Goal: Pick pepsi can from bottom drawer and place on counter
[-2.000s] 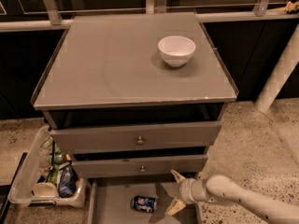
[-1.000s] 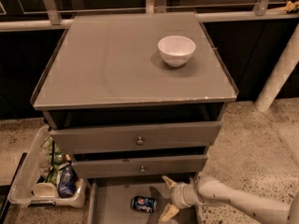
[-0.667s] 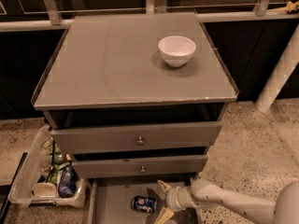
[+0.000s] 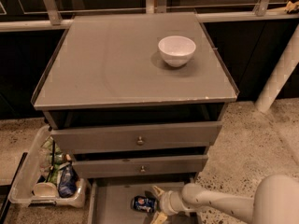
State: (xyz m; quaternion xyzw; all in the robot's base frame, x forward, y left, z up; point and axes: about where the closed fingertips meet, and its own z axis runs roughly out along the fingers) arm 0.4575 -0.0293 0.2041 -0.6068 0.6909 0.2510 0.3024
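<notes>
The pepsi can (image 4: 143,203) lies on its side on the floor of the open bottom drawer (image 4: 114,204), near its middle. My gripper (image 4: 157,204) is low inside the drawer, right beside the can on its right. Its two tan fingers are spread open, one above and one below the can's right end. My white arm (image 4: 224,203) reaches in from the lower right. The counter (image 4: 107,64) is the grey top of the cabinet above.
A white bowl (image 4: 176,50) stands on the counter at the back right. Two drawer fronts with knobs (image 4: 140,140) overhang the bottom drawer. A clear bin (image 4: 46,181) with snacks sits on the floor to the left. A white post (image 4: 280,73) stands at the right.
My gripper has moved left along the drawer, from well right of the can to right beside it. The can has not moved.
</notes>
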